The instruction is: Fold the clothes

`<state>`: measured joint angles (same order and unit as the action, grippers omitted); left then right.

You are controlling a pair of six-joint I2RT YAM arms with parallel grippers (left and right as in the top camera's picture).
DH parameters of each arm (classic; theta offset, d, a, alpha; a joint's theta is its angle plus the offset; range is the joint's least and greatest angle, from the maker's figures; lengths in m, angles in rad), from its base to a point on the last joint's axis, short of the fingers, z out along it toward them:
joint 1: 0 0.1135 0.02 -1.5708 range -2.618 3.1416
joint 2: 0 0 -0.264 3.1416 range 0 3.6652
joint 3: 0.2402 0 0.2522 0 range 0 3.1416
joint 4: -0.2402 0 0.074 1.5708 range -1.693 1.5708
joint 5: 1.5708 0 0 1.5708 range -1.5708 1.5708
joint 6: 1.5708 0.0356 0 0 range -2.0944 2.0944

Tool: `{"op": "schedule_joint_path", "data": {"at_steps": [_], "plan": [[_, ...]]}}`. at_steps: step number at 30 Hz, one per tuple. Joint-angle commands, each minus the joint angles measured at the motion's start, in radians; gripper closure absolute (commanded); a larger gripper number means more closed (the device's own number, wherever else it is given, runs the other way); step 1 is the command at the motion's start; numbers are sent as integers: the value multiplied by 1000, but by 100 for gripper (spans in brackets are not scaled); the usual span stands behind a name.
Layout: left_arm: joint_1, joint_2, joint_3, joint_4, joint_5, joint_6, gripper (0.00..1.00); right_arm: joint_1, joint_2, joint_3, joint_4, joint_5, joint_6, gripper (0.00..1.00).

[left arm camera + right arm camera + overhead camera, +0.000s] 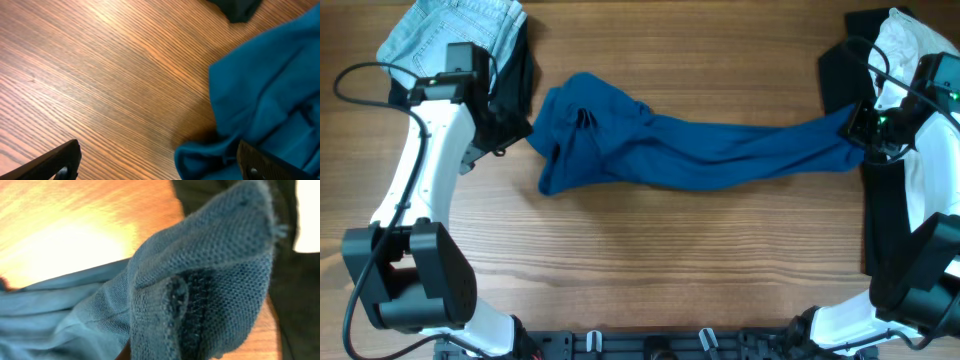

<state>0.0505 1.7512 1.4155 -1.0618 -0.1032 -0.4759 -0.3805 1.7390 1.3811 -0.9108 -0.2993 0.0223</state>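
The deep-blue shirt (690, 150) lies stretched in a long band across the table, bunched at its left end. My left gripper (515, 138) is at that bunched end. In the left wrist view it (160, 167) is open, well above the wood, with a fold of the shirt (265, 100) against its right finger. My right gripper (865, 130) is shut on the shirt's right end. In the right wrist view the knit hem of the shirt (210, 270) fills the middle of the frame and hides the fingers.
Pale-blue denim (450, 35) and a black piece (515, 85) lie at the back left. A white tee (910, 40) lies on black cloth (882, 220) along the right edge. Black cloth (295, 295) also shows in the right wrist view.
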Motion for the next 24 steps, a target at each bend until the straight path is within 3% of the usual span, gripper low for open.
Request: {"op": "schedule_joint_path", "data": {"at_steps": [1,9,17,18,19,20,21,24], "plan": [[16,-18,10,2,6,2,0,92,-23,22,-21,-64,-49,96],[16,-18,10,14,6,2,0,428,-7,19,22,14,8,96],[16,-18,10,14,6,2,0,716,160,18,156,10,111,96],[16,-18,10,14,6,2,0,739,179,18,172,10,121,85],[16,-18,10,14,6,2,0,768,193,18,194,-3,136,58],[16,-18,10,14,6,1,0,792,198,19,217,-23,135,24],[16,-18,10,15,10,1,0,813,195,31,224,-28,134,13],[13,-18,10,18,32,2,0,820,156,125,148,-27,117,9]]}}
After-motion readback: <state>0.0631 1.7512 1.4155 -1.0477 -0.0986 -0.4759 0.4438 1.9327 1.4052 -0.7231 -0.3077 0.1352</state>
